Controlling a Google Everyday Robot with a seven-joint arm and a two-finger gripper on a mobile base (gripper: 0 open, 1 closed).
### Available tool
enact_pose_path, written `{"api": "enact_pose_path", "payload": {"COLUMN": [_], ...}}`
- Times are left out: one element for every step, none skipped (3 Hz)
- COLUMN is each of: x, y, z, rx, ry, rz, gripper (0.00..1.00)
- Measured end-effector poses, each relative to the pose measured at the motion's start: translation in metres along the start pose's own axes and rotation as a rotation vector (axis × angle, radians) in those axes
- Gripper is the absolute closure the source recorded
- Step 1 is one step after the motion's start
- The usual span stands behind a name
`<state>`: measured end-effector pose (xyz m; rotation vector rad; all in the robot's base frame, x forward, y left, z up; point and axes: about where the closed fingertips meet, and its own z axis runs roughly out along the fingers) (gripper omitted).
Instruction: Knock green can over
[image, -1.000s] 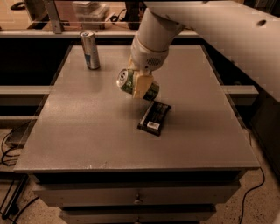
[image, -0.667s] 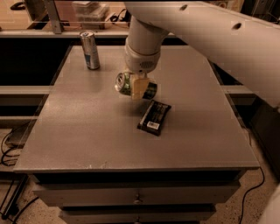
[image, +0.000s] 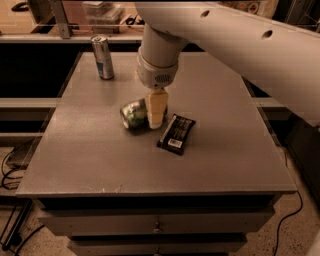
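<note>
The green can (image: 133, 114) lies on its side near the middle of the grey table (image: 90, 160), with its silver end facing front-left. My gripper (image: 155, 115) hangs straight down from the large white arm (image: 158, 55) and stops above the table right at the can's right side, touching or nearly touching it. The far right part of the can is hidden behind the gripper.
A slim silver-and-blue can (image: 103, 57) stands upright at the table's back left. A black packet (image: 176, 133) lies flat just right of the gripper. Drawers sit below the front edge, shelves with clutter stand behind, and cables lie on the floor at the left.
The can was tilted and raised at the gripper. Now it lies flat on its side on the table. The arm has shifted slightly left.
</note>
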<state>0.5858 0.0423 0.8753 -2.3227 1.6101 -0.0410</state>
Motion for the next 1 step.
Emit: {"api": "enact_pose_path", "payload": {"x": [-0.0018], "y": [0.0007], "z": [-0.0002], "rx": [-0.002], "ry": [-0.007], "rz": [0.002], "gripper": [0.0]}}
